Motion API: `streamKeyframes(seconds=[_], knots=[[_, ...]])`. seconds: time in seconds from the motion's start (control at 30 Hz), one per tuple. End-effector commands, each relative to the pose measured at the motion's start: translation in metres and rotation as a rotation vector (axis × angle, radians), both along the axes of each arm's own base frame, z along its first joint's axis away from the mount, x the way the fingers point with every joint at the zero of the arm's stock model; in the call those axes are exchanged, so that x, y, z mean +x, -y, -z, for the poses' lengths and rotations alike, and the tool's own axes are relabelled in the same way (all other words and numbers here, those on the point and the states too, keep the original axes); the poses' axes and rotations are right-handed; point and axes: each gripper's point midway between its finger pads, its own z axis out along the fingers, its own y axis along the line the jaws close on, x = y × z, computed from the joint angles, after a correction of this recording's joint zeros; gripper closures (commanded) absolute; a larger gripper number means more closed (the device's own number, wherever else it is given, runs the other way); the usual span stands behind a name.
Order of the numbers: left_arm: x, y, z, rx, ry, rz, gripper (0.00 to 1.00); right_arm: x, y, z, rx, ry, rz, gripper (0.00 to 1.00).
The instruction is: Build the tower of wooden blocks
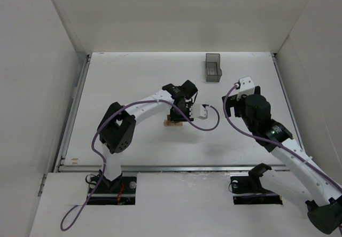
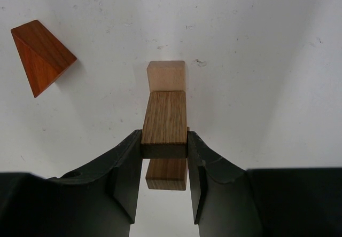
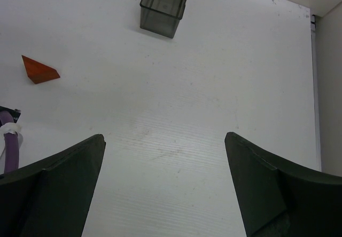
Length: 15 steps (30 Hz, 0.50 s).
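White table (image 1: 133,77) under me, walls on three sides. My left arm (image 1: 139,109) reaches to mid-table; my right arm (image 1: 278,135) stands over on the right, well apart from the blocks. The translucent grey bin (image 1: 213,67) stands upright near the far edge, between the two arms and nearer the right one.

Right gripper (image 3: 164,141): fingers spread wide, nothing between them, only bare table below.

Left gripper (image 2: 164,151): clamped on the oak-brown block (image 2: 164,125), one finger on each long side, the block held upright. Just past its lower end sits a pale block (image 2: 166,76). Under its upper end a third block (image 2: 166,174) peeks out between my fingers. Whether the held one touches either, I cannot tell.

The orange wedge (image 2: 41,55) lies alone on the table, off to the left, apart from the rest.
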Motion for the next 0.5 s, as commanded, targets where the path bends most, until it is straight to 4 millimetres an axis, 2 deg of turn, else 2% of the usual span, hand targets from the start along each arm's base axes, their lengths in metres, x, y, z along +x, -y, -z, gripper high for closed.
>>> streamKeyframes(seconds=[0.0, 0.1, 0.2, 0.47], knots=[[-0.0035, 0.0006, -0.0070, -0.001, -0.005, 0.016, 1.00, 0.0041, -0.0014, -0.0079, 0.021, 0.037, 0.000, 0.01], [-0.0042, -0.0056, -0.0062, 0.014, -0.019, 0.007, 1.00, 0.0041, -0.0014, -0.0079, 0.021, 0.037, 0.000, 0.01], [-0.0017, -0.0005, -0.0119, -0.007, -0.012, 0.009, 1.00, 0.0052, -0.0020, -0.0053, 0.016, 0.029, 0.000, 0.01], [-0.0046, -0.0039, -0.0089, 0.007, -0.022, 0.018, 1.00, 0.0052, -0.0020, -0.0053, 0.016, 0.029, 0.000, 0.01]])
